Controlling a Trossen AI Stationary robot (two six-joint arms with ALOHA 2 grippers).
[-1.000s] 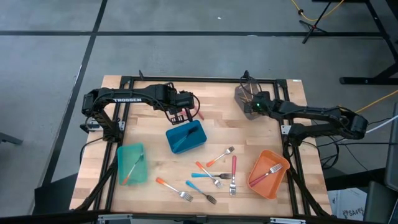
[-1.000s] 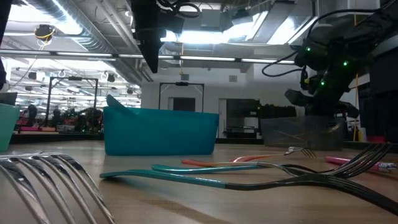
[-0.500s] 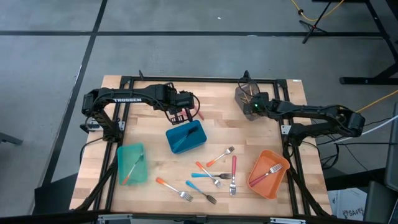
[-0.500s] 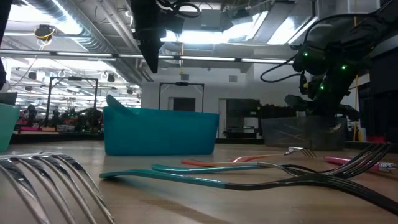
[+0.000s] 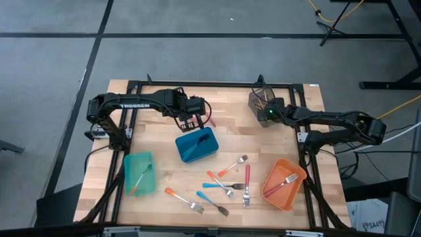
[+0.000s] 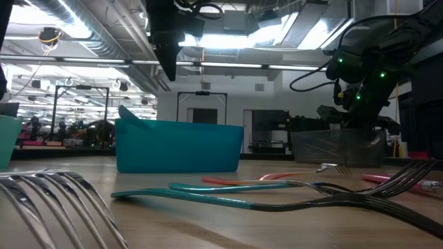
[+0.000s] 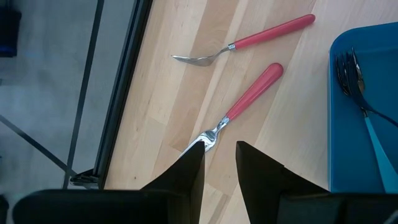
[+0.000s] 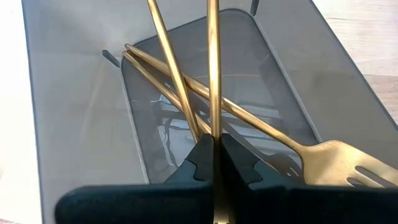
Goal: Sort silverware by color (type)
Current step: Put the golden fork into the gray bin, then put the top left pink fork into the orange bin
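gold utensil seemingly upright in right tool

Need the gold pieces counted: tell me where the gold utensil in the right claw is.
In the right wrist view, the gold utensil is pinched in the right claw over the grey bin, at the table's far right in the high view.

Bright even overhead light, soft shadows, low view backlit by ceiling glare, nearest fork tines blurred
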